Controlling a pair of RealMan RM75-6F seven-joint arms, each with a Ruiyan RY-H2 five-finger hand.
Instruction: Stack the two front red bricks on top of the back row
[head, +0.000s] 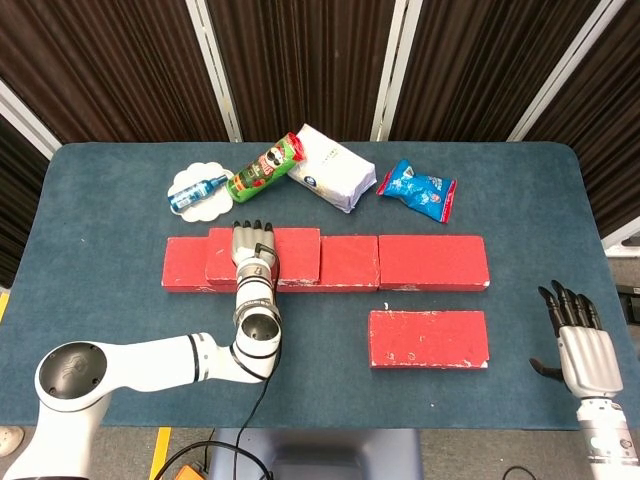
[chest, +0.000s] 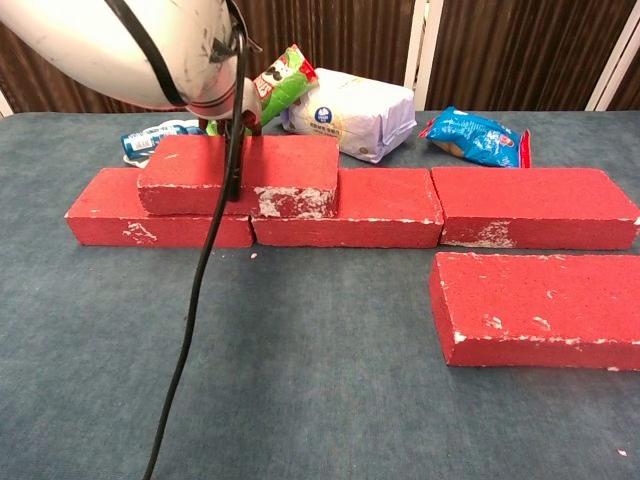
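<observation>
Dark blue felt-covered table (head: 100, 220), dark corrugated curtain wall with white uprights behind. Back row of three red bricks (head: 400, 262) runs across mid-table. One worn red foam brick (chest: 290, 170) sits stacked on the row's left end, straddling a joint. Left hand (head: 252, 250) grips it, thumb in front, fingers over the back edge. Second red brick (head: 428, 338) lies in front, right of centre. Right hand (head: 580, 335) is near the table's right edge, fingers spread, empty. Snack bags and a bottle sit beyond the row.
</observation>
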